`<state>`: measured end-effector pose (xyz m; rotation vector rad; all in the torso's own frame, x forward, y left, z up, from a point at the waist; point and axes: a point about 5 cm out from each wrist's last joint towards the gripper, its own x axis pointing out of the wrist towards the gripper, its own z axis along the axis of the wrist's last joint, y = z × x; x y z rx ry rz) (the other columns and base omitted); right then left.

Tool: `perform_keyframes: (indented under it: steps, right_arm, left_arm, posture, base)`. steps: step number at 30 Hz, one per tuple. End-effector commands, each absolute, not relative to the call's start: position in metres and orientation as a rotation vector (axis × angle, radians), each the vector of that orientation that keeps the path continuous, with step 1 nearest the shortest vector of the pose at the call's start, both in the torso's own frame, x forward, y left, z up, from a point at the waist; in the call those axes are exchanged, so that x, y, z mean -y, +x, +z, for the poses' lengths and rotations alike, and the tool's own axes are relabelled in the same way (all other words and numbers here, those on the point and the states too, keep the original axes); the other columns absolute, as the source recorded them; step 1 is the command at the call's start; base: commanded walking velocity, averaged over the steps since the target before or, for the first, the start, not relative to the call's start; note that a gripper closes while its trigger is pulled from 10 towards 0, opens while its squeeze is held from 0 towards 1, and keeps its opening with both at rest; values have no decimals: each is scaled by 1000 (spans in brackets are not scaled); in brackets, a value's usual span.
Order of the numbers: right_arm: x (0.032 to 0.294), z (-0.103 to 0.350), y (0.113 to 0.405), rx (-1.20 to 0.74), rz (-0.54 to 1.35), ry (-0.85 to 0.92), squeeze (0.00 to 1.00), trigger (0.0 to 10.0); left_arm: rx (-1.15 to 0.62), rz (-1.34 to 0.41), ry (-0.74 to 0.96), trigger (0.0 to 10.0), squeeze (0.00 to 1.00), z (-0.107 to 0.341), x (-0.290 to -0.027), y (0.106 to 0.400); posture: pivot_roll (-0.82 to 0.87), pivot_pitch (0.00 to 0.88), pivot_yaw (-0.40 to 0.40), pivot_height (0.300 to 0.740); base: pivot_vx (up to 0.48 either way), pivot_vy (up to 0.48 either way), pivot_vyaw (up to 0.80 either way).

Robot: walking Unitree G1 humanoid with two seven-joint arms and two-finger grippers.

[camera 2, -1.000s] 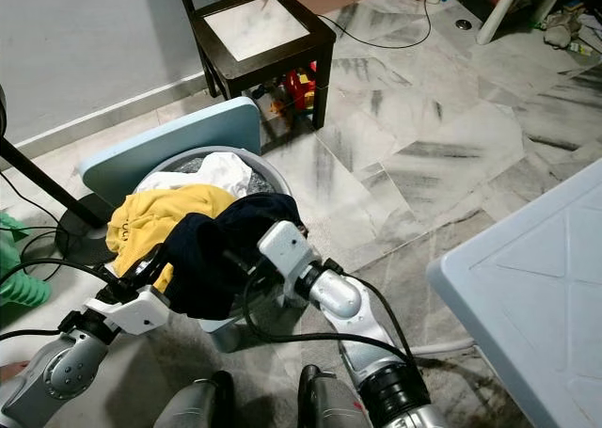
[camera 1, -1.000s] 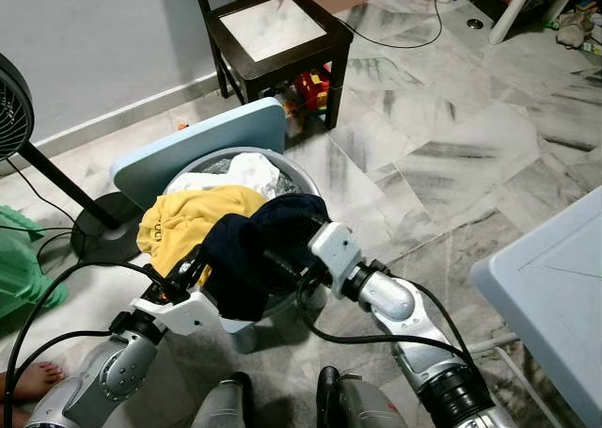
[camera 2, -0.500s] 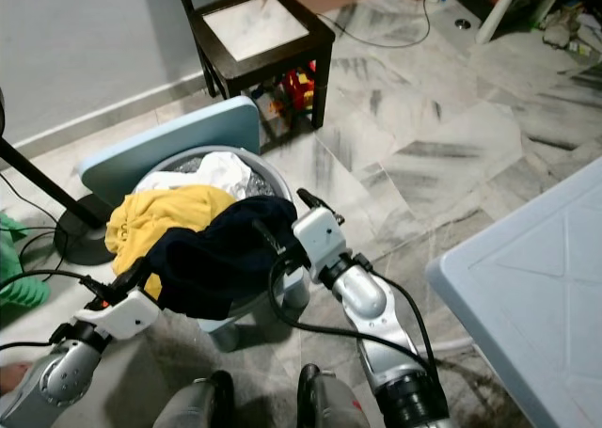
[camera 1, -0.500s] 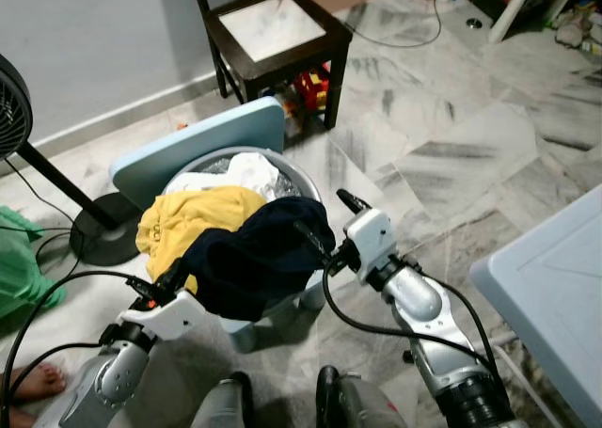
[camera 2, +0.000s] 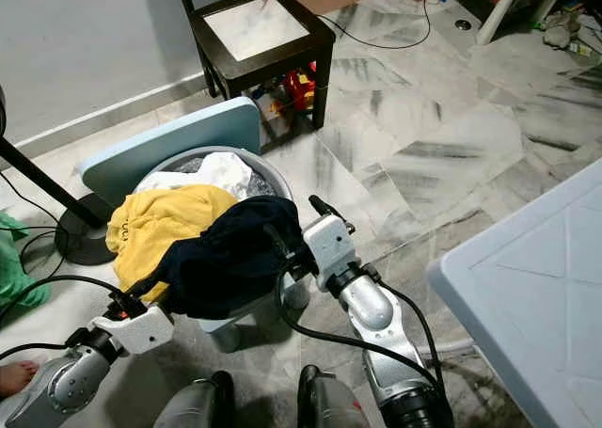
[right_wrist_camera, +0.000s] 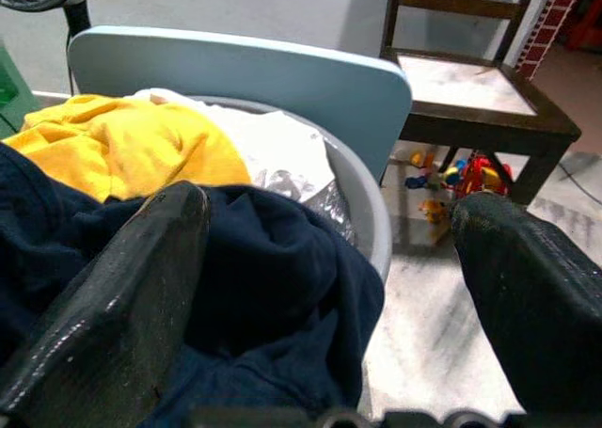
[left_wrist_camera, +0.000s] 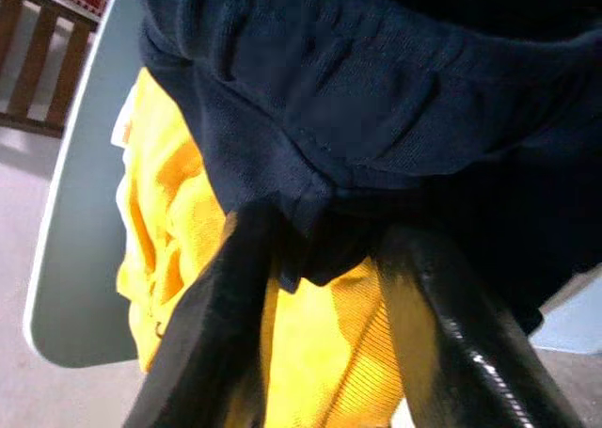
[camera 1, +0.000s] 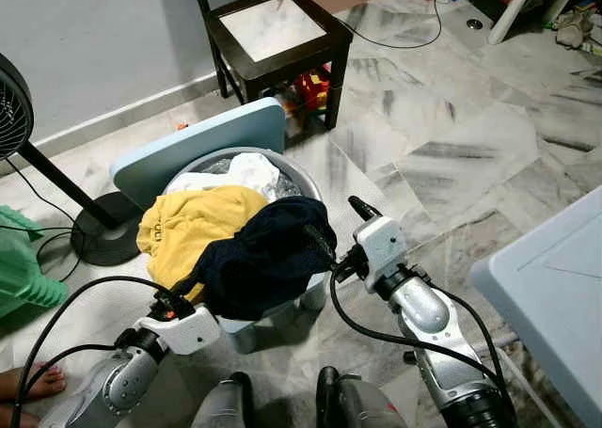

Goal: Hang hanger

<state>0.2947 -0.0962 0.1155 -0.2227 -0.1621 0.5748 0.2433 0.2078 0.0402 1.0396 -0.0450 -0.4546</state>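
Observation:
A dark navy garment [camera 1: 263, 259] lies draped over the front rim of a grey laundry basket [camera 1: 303, 189]. Behind it in the basket are a yellow garment [camera 1: 193, 221] and a white one [camera 1: 249, 172]. My left gripper [camera 1: 182, 298] sits at the garment's lower left edge, shut on its hem [left_wrist_camera: 315, 207]; the fabric is bunched between the black fingers [left_wrist_camera: 221, 324]. My right gripper [camera 1: 337, 226] is at the garment's right side, open wide. One of its fingers [right_wrist_camera: 122, 287] rests against the navy cloth.
A light blue board [camera 1: 188, 150] leans behind the basket. A dark wooden chair [camera 1: 277, 33] stands beyond it, with toys underneath. A fan stand [camera 1: 99, 230] and green cloth [camera 1: 19, 268] are at the left, a person's foot [camera 1: 28, 386] at the lower left, and a pale blue table [camera 1: 555, 287] at the right.
My right gripper has come out of the navy garment and moved right. The garment has spread out over the basket rim. My left gripper stays on the hem, slightly lower.

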Motion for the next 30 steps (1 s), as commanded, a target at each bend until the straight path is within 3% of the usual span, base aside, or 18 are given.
perform_keyframes:
  steps: [1,15,16,17,18,19,20,21,29,30]
  right_arm:
    - [100,111,290,140,573,-216,0,10000]
    - [100,106,291,118,579,-229,0,10000]
    - [100,106,291,118,581,-230,0,10000]
    - [100,106,291,117,582,-230,0,10000]
    - [99,105,291,117,583,-230,0,10000]
    - [99,105,292,117,583,-231,0,10000]
    - [99,105,292,117,584,-231,0,10000]
    - [99,105,292,117,584,-231,0,10000]
    - [99,106,293,118,586,-237,0,10000]
    - [99,105,293,118,586,-238,0,10000]
  left_arm:
    - [8,-505,1037,10000,1000,30,-207,233]
    - [-56,-584,1038,10000,1000,-6,-195,204]
    - [-59,-586,1040,10000,749,-9,-194,203]
    - [-62,-586,1040,10000,616,-12,-193,202]
    - [-71,-585,1045,10000,576,-15,-193,203]
    - [-82,-587,1057,10000,337,-18,-192,206]
    - [-90,-589,1068,10000,200,-20,-191,208]
    - [-95,-586,1077,10000,0,-22,-189,211]
    - [-160,-585,1125,10000,0,-46,-171,203]
    - [-175,-584,1132,10000,867,-51,-169,198]
  posture:
    - [125,292,-17,740]
    - [131,282,-7,740]
    - [131,285,-6,740]
    - [131,284,-7,740]
    - [131,285,-9,740]
    - [130,285,-9,740]
    - [130,285,-9,740]
    - [128,285,-9,740]
    - [121,284,-7,740]
    - [119,284,-7,740]
  base:
    - [0,0,0]
    - [0,0,0]
    - [0,0,0]
    - [0,0,0]
    - [0,0,0]
    - [0,0,0]
    - [0,0,0]
    - [0,0,0]
    - [0,0,0]
    - [0,0,0]
